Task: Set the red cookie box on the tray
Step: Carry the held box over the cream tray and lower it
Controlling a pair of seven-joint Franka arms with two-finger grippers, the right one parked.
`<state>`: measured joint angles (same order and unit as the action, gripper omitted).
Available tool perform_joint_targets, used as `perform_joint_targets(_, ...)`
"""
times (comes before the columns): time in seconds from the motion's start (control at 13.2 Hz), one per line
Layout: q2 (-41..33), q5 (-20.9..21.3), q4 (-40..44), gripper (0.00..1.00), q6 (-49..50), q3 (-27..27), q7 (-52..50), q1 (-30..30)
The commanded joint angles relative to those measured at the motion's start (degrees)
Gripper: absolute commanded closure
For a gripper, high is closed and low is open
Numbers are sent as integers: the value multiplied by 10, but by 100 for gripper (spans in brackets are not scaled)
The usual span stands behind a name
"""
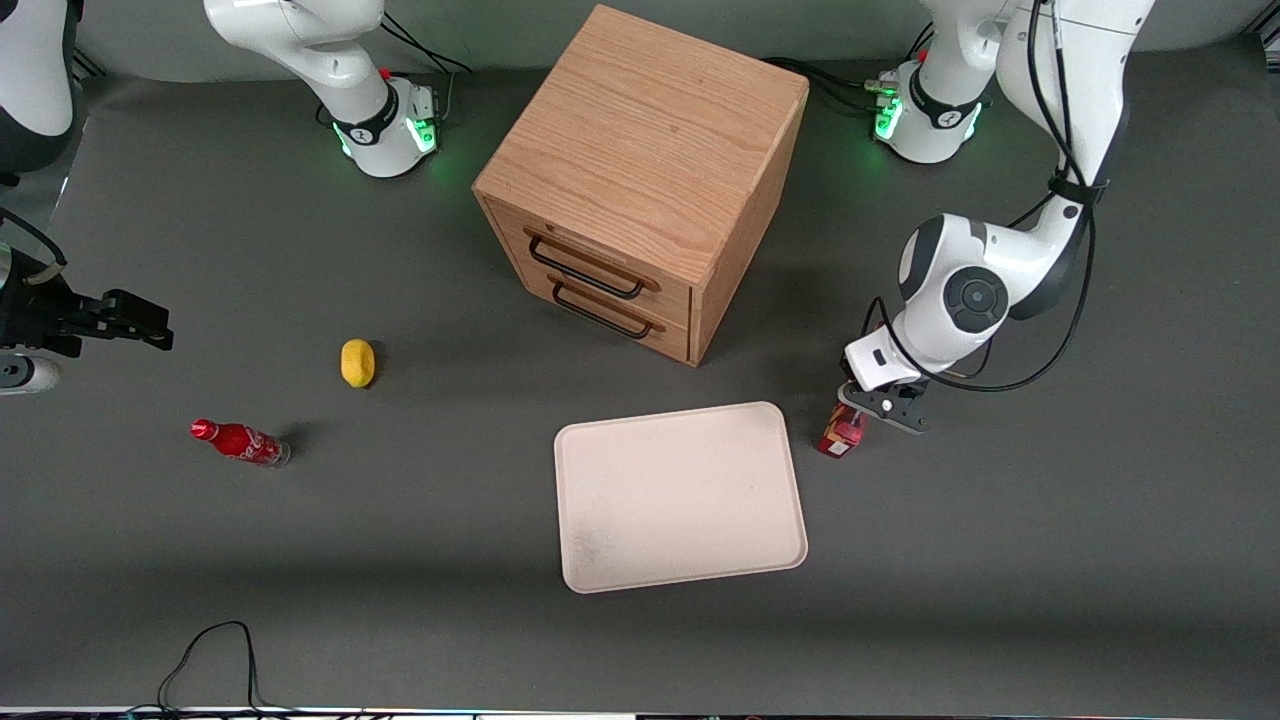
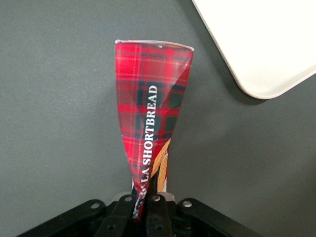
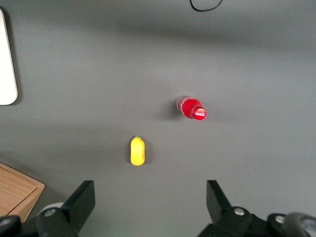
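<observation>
Now fingers (image 2: 148, 207) clamped on red cookie box (image 2: 150, 113), just beside tray (image 1: 680, 495) corner, wooden cabinet (image 1: 640, 180) nearby.

Gripper (image 2: 148, 210) cut off by wrist view edge, fingertips clamped on red cookie box (image 2: 150, 116), its held end hidden between them. Tray (image 2: 261, 42) only one corner in frame. From front, box (image 1: 843, 431) mostly covered by gripper (image 1: 880, 400), print unreadable.

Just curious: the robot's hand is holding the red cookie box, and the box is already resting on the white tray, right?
Not quite. The hand does hold the red cookie box, but the front view shows the box beside the tray, not on it.
</observation>
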<state>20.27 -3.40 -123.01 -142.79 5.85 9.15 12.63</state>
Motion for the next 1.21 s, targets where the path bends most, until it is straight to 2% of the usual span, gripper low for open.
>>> perform_joint_targets(0.0,-42,-1,29,100,98,-4,-11,1)
perform_joint_targets(0.23,-108,0,118,100,297,-9,-37,-5)
perform_joint_targets(0.53,-114,4,320,100,542,-27,-74,-5)
perform_joint_targets(0.68,-111,4,385,100,597,-28,-84,-6)
perform_joint_targets(0.91,-107,3,400,100,603,-27,-89,-6)
perform_joint_targets(0.98,-101,0,402,100,600,-26,-114,-3)
perform_joint_targets(1.14,-40,-6,462,100,598,-14,-222,13)
